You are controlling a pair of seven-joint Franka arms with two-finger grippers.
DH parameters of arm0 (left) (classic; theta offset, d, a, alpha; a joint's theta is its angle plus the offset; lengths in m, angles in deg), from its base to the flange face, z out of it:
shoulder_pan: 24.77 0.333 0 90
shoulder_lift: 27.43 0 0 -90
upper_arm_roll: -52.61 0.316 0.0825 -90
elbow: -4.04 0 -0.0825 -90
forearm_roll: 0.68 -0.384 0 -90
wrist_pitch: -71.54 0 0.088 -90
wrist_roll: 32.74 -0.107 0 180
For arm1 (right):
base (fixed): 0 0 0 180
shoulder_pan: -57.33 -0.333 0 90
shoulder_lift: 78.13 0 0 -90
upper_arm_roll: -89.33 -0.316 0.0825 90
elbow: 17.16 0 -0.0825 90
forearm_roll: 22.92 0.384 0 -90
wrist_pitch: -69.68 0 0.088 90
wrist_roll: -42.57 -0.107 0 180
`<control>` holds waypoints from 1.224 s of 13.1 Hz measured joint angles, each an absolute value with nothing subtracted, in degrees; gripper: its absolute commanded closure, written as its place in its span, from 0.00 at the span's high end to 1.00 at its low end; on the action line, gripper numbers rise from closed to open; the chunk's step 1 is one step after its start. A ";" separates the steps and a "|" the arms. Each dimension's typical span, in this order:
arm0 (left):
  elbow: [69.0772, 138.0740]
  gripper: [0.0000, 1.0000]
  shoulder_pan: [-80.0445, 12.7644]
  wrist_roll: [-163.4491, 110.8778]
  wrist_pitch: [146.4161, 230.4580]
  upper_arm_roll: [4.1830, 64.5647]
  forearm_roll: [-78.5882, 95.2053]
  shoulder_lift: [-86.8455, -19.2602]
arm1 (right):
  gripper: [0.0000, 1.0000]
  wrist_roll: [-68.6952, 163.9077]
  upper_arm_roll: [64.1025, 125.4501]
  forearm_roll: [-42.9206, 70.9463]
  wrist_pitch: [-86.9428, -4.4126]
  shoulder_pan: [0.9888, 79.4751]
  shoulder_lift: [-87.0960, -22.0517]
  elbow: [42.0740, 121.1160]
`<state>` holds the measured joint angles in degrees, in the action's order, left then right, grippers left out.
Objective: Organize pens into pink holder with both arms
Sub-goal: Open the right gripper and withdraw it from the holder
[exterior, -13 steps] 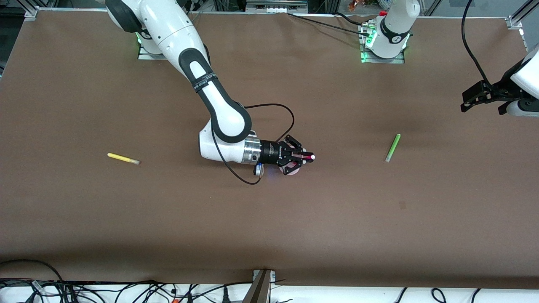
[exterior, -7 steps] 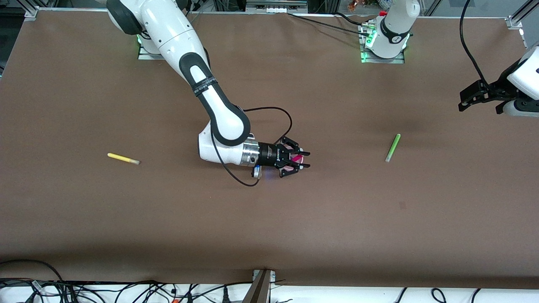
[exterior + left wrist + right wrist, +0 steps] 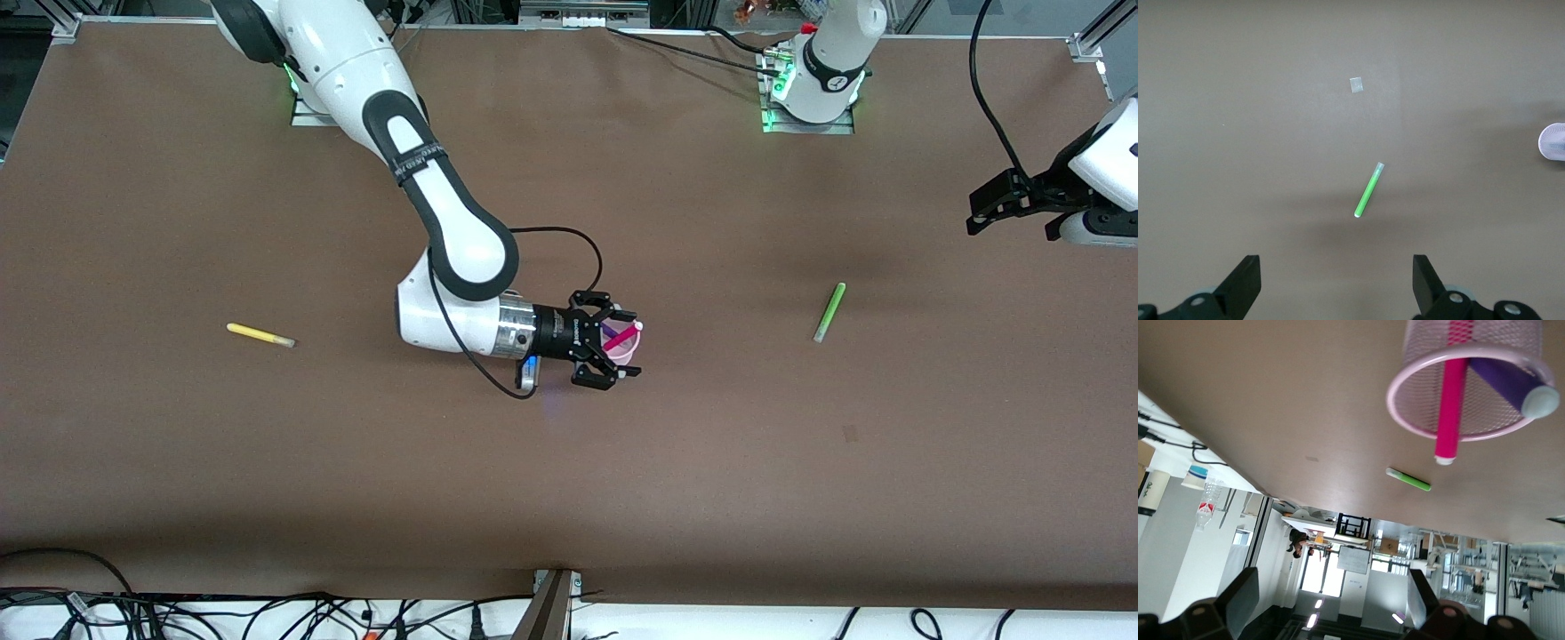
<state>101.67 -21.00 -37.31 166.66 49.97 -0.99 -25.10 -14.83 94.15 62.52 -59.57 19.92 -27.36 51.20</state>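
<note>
With magenta and purple pens in the pink holder (image 3: 621, 348), my right gripper (image 3: 615, 348) is wide open and empty; the left gripper (image 3: 996, 210), open too, should take the green pen (image 3: 829, 312).

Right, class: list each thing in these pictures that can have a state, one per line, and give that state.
pink holder: upright, holding two pens
magenta pen: in the holder, leaning on the rim
purple pen: in the holder, leaning
green pen: lying loose on the table
yellow pen: lying loose on the table
right gripper: open, by the holder
left gripper: open, waiting above the green pen
</note>
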 measured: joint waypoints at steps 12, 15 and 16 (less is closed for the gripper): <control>101.69 1.00 -21.11 -37.29 166.63 49.55 -0.99 -25.07 | 1.00 -8.22 115.36 34.64 -21.14 21.34 -44.75 55.54; 101.69 1.00 -21.27 -37.29 166.63 49.50 -0.99 -25.03 | 1.00 -1.90 115.44 22.44 -18.38 21.28 -54.06 60.07; 101.70 1.00 -21.35 -37.29 166.62 49.49 -0.99 -25.02 | 1.00 2.34 115.52 17.17 -17.28 21.28 -57.64 62.14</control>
<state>101.70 -21.35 -37.29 166.62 49.49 -0.99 -25.02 2.34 115.52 17.17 -17.28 21.28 -57.64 62.14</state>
